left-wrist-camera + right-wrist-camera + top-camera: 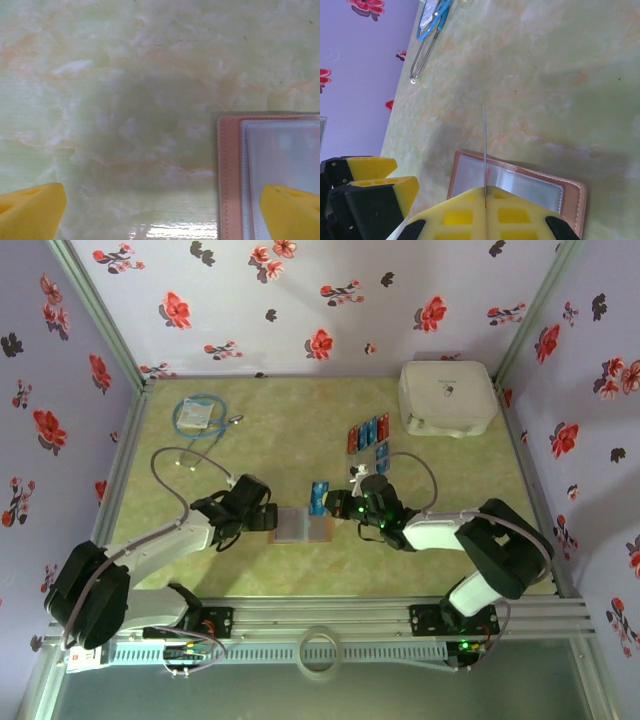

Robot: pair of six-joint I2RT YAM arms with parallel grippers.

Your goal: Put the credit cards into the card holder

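The right hand [485,210] pinches a blue card [319,497], tilted with its broad side up, just above the open card holder [300,525] mid-table [280,440]. The left hand [160,215] is open wide at the holder's left edge.

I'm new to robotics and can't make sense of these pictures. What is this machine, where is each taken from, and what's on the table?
Two robot arms share a table. One picture looks down from above; the others come from wrist cameras. The left gripper is open, one finger over the open card holder. The right gripper is shut on a blue credit card, right by the holder. More credit cards, a white box and a blue cable lie farther back.
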